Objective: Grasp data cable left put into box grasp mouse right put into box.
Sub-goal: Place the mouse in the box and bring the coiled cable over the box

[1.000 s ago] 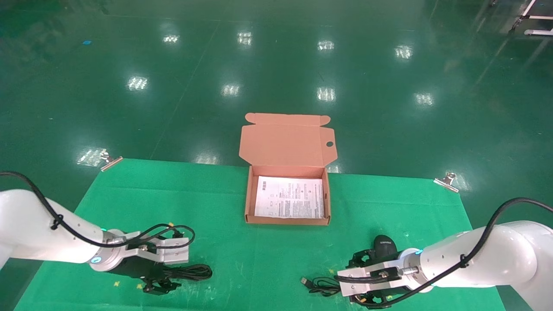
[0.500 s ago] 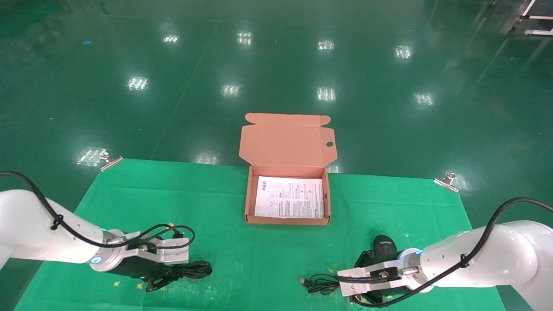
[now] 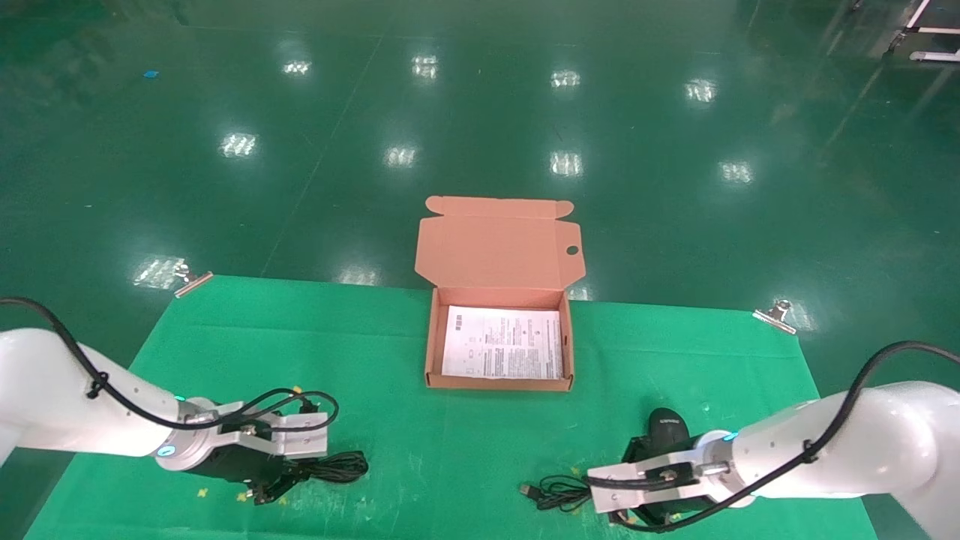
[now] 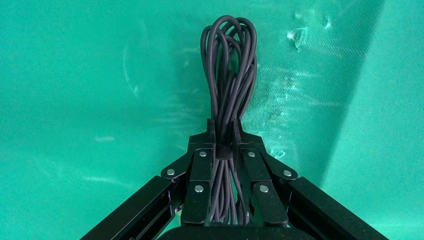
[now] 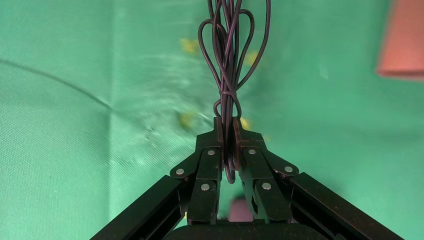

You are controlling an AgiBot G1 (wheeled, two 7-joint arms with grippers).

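- Green cloth-covered table (image 3: pixel 480 435); open box (image 3: pixel 498 345) at far centre.
- Left gripper (image 4: pixel 224 134) clamped on data cable (image 4: pixel 229 75), near left.
- Right gripper (image 5: pixel 229 135) pinched mouse cord (image 5: pixel 230 55) beside mouse (image 3: pixel 667 425).
- Grasping step; likely next, lift toward box.

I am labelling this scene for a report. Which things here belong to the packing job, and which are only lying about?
Part of the job:
- data cable, clamped in the left end effector
- mouse, its thin cord pinched by the right end effector
- box, open on the green cloth

Only lying about:
- printed sheet inside the box
- metal clips at the cloth's far corners
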